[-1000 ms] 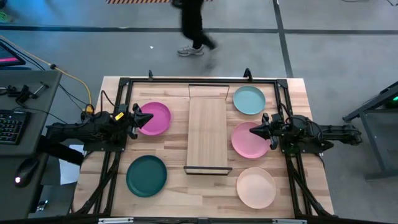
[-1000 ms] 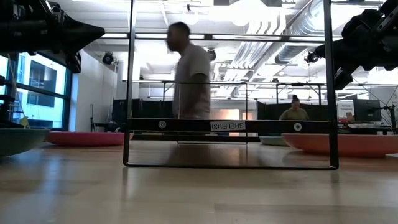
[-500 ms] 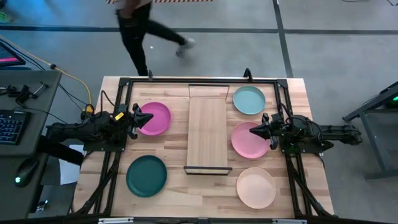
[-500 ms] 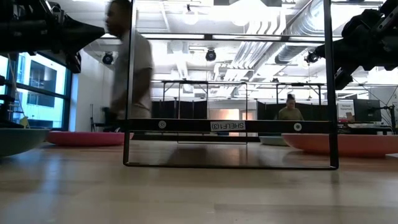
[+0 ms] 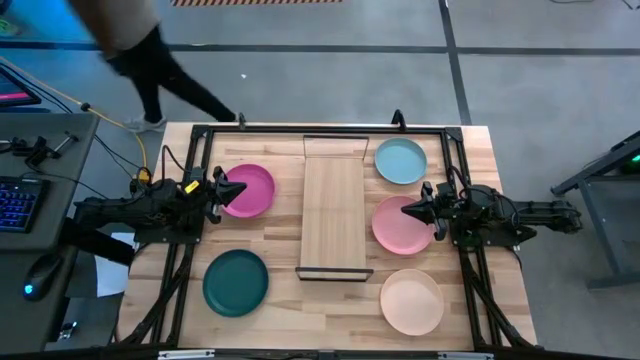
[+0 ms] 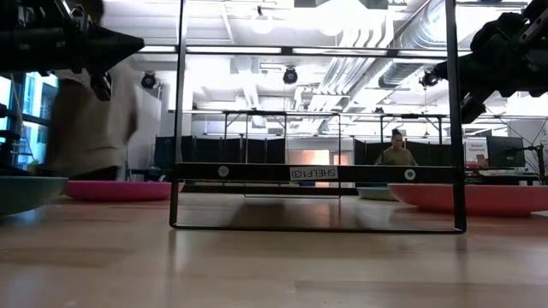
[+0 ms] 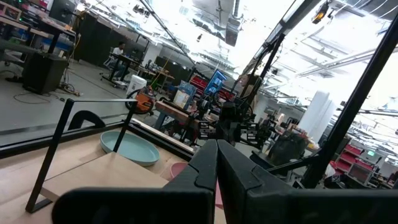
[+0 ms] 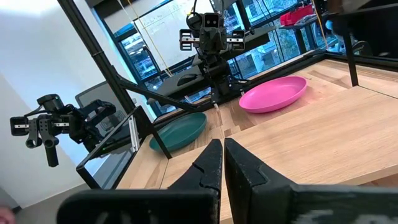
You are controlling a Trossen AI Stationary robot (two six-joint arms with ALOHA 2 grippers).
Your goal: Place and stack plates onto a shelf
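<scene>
I read this as the start: the shelf [image 5: 333,212] lies bare mid-table, with all five plates on the tabletop either side. Next I'd need to open a gripper over a rim. Left gripper [image 5: 238,189] hovers pinched together, empty, above the magenta plate [image 5: 252,190]; right gripper [image 5: 408,209] likewise over the light pink plate [image 5: 398,228].

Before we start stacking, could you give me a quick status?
Left tool and right tool shut, empty. Shelf bare; five plates on table. Nothing blocking.
</scene>
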